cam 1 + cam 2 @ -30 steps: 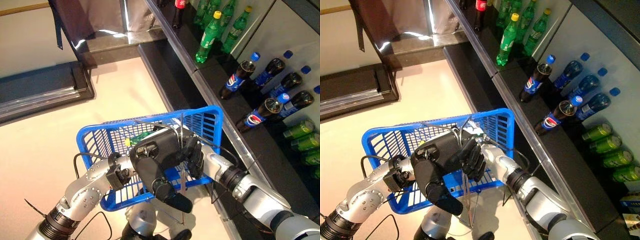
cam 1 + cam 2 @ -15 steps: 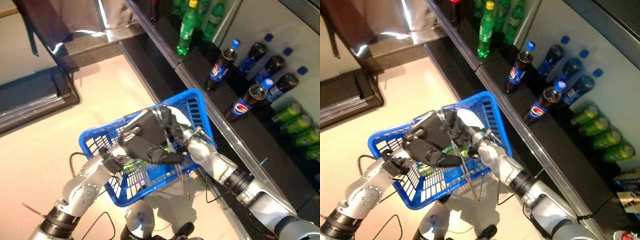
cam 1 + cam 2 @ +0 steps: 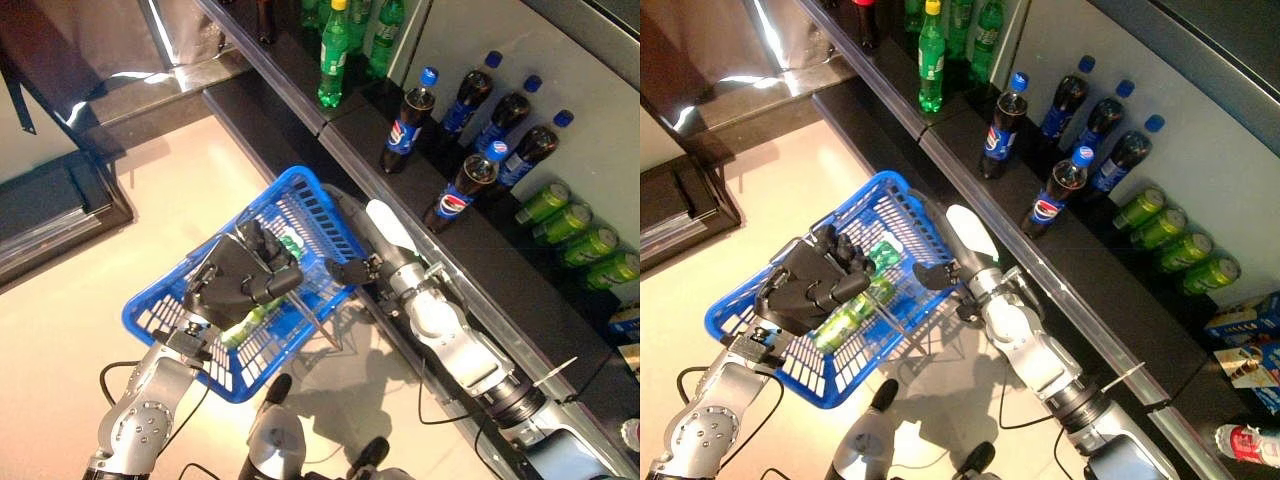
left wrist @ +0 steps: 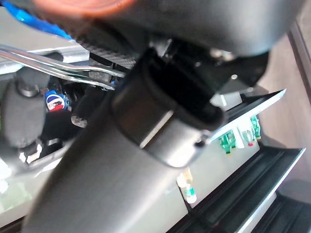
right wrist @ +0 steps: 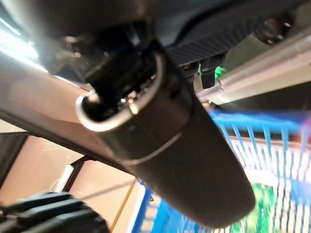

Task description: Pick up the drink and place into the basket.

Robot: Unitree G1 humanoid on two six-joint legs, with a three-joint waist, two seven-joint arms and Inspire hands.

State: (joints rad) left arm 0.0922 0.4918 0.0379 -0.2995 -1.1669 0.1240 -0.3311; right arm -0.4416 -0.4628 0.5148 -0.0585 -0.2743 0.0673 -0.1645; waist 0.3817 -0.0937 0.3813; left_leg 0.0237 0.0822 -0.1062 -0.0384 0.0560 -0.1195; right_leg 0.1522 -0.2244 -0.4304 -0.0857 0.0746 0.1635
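A green drink bottle [image 3: 256, 316] lies on its side inside the blue wire basket [image 3: 175, 350], which hangs tilted above the floor. My left hand [image 3: 238, 283] is over the basket's middle, fingers curled round its thin metal handle [image 3: 318, 320]. My right hand [image 3: 350, 270], its back in a white cover, sits just outside the basket's shelf-side rim, fingers relaxed and holding nothing. In the right wrist view the basket [image 5: 252, 145] and the green bottle [image 5: 265, 204] show past the thumb.
A dark shelf unit runs along the right, with a metal front rail [image 3: 330, 155]. On it stand cola bottles [image 3: 405, 125], green soda bottles [image 3: 333, 60] and green cans [image 3: 575, 225]. A low dark shelf unit stands on the pale floor to the left.
The camera has shifted. My right hand has come out of the basket to its shelf-side rim, and the green bottle now lies uncovered inside. The left hand stays on the handle.
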